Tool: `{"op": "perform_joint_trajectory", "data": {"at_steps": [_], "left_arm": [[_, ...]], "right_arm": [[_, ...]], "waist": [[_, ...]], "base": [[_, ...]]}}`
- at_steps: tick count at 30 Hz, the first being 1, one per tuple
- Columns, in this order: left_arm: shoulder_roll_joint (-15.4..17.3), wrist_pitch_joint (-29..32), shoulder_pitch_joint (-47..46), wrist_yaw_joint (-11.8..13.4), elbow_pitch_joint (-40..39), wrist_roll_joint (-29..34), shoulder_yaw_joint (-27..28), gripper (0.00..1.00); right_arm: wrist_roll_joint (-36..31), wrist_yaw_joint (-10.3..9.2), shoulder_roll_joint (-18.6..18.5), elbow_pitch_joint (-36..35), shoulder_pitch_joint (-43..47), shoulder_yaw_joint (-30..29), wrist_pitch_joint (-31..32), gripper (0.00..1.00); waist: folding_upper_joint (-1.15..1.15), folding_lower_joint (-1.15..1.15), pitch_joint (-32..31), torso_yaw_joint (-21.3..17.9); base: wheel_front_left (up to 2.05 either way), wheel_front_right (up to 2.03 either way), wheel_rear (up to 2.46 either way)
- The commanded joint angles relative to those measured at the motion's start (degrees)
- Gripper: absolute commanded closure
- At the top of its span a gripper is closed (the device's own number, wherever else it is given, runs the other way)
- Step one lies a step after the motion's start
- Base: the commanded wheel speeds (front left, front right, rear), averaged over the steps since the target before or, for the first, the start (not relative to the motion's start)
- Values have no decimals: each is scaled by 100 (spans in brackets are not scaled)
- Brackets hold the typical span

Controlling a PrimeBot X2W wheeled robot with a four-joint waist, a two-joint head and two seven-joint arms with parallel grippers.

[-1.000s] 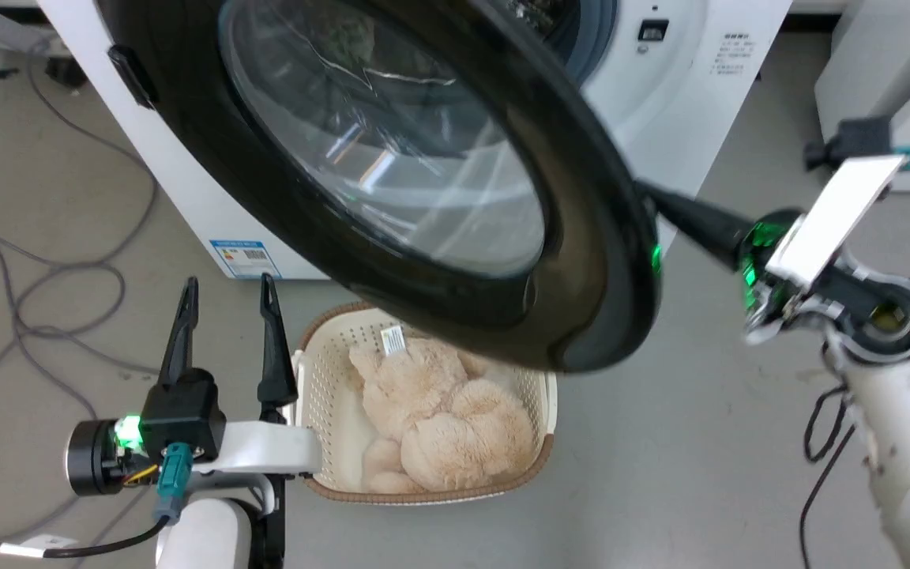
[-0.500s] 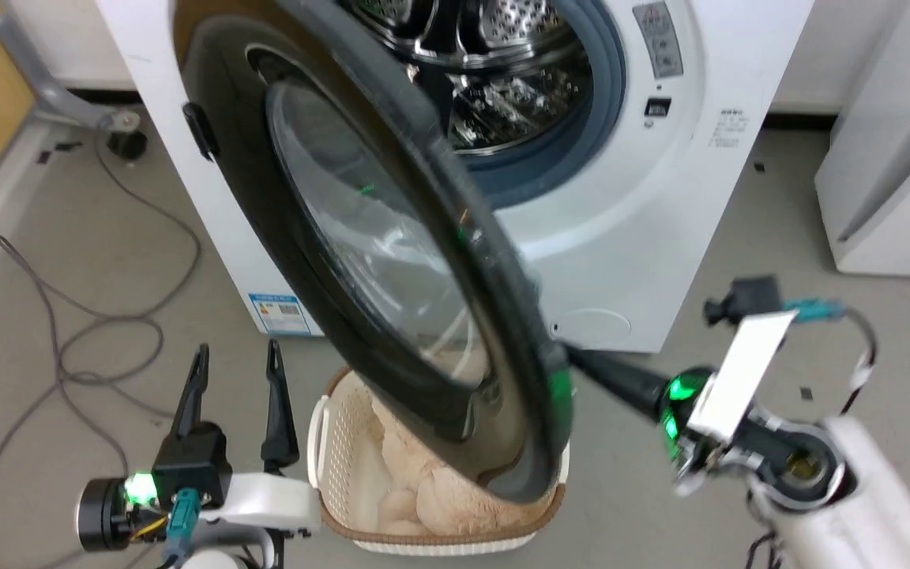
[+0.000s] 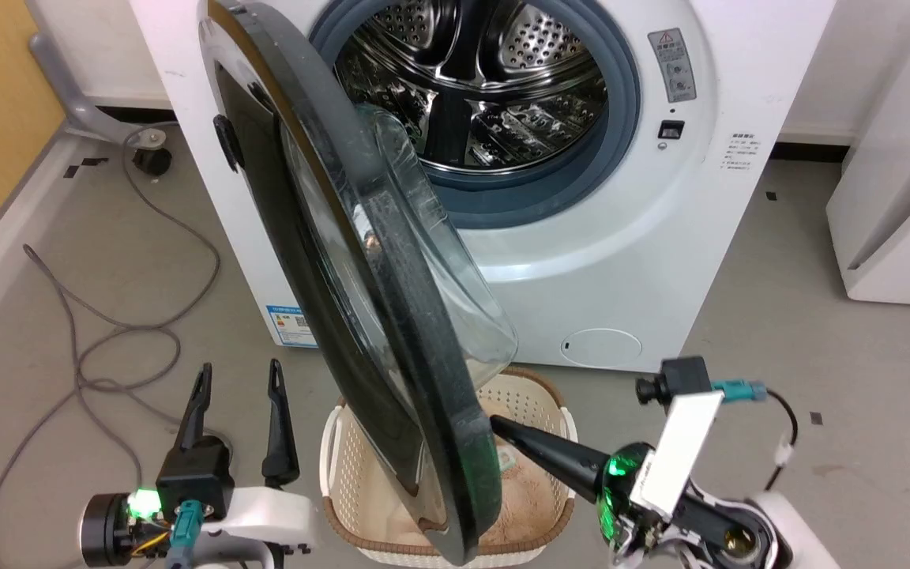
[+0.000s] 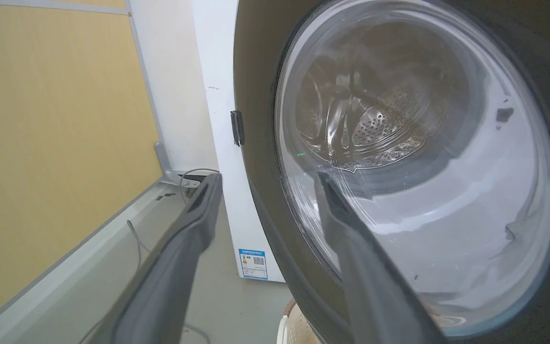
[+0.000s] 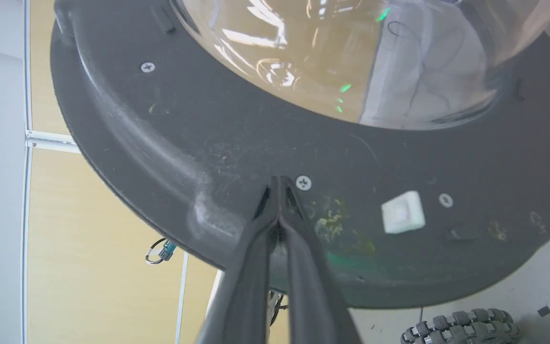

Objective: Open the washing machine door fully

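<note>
Head view: the washing machine [image 3: 621,261] stands on the floor with its steel drum [image 3: 471,87] and blue-grey gasket [image 3: 534,197] exposed. The washing machine door [image 3: 392,316] hangs from the left side of the opening and stands out from the front, seen almost edge-on, with its glass bowl facing the drum. Its lower edge is above a pale perforated basket [image 3: 329,442] that holds something beige and plush. The left tool [image 3: 238,370] is at the lower left with its two fingers spread wide and nothing between them, clear of the door. The right tool [image 3: 502,425] reaches in from the lower right with its fingers pressed together, the tip meeting the lower rim of the door. Grey cables [image 3: 107,348] lie on the floor to the left.

Left wrist view: the left tool [image 4: 268,177] points at the outer face of the door [image 4: 256,71], fingers apart and holding nothing. A small black tab [image 4: 237,128] sits on the dark ring. The drum is visible through the glass.

Right wrist view: the right tool [image 5: 280,181] is closed on nothing, and its joined tips meet the dark inner face of the door [image 5: 399,157], just beside a screw [image 5: 303,182]
</note>
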Motion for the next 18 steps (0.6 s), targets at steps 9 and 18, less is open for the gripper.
{"op": "perform_joint_trajectory", "data": {"at_steps": [9, 18], "left_arm": [[24, -30, 192, -31, 101, 32, 68, 0], [23, -30, 240, -46, 95, 32, 128, 0]], "right_arm": [[-454, 5, -103, -634, 433, -822, -1427, 100], [-2700, 5, -827, -1123, 579, -1085, -4767, 100]], "waist": [[0, 1, -185, -107], [0, 1, -221, -214]], "base": [[0, 0, 0], [0, 0, 0]]}}
